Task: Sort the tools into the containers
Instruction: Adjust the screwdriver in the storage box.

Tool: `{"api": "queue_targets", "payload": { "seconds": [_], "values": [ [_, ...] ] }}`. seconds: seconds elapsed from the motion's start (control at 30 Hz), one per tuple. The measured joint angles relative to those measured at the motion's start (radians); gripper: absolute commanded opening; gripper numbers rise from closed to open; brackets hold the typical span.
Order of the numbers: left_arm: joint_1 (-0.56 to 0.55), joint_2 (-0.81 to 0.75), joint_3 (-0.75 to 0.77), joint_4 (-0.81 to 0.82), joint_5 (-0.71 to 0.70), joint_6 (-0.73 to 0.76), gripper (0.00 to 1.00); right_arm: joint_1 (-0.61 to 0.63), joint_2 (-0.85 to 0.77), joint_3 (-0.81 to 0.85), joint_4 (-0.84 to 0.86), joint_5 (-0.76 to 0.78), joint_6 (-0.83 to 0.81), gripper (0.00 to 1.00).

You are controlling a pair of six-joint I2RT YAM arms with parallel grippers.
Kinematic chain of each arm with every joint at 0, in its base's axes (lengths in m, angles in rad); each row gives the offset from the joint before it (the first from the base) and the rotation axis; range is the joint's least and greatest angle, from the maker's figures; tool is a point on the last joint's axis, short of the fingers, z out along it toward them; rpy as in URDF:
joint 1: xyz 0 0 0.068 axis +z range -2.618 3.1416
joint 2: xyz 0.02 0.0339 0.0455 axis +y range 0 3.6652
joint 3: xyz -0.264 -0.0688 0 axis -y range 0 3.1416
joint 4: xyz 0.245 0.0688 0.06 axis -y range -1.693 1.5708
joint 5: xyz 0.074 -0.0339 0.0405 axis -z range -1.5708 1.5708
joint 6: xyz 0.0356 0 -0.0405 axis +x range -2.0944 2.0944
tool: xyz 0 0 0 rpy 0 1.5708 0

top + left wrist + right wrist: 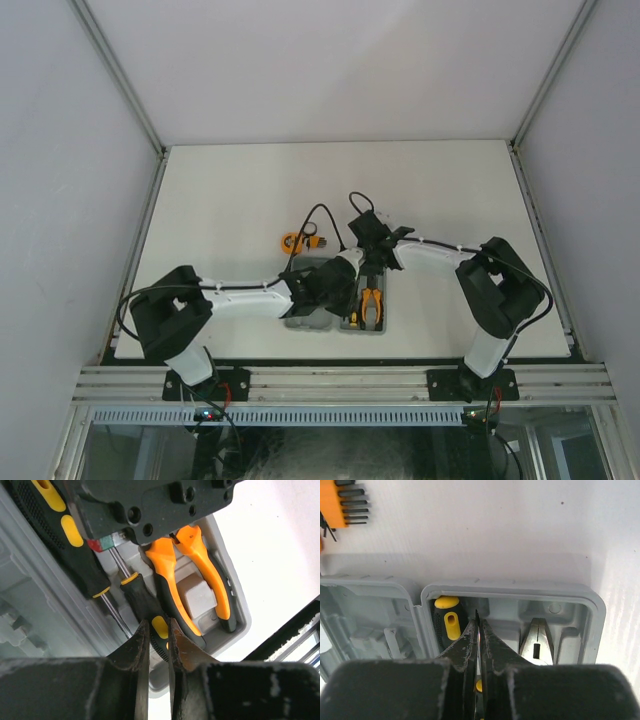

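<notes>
The grey tool case (pixel 308 325) lies open at the near table edge. Its right half holds the orange-handled pliers (pixel 372 305) and one black-and-yellow screwdriver (pixel 447 622). My left gripper (pixel 157 624) is shut on the handle of the second screwdriver (pixel 145 597), which sits over the recess between the first screwdriver (pixel 52 522) and the pliers (pixel 200 575). My right gripper (pixel 479 626) is shut on that screwdriver's thin shaft (pixel 477 616). The orange tape measure (pixel 292 241) and the hex key set (pixel 342 505) lie on the table behind the case. The black ring lies just behind the tape measure.
The case's left half (pixel 365 625) shows only moulded recesses. Both arms meet over the case (pixel 355 285). The white table (pixel 330 190) extends behind it, with grey walls on both sides and a metal rail (pixel 340 380) at the near edge.
</notes>
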Motion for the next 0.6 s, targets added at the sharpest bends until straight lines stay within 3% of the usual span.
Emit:
{"api": "queue_targets", "payload": {
  "seconds": [0.6],
  "values": [
    [-0.008, 0.048, 0.035, -0.006, -0.020, -0.027, 0.00, -0.016, -0.101, -0.143, 0.195, 0.045, 0.016, 0.00]
  ]
}}
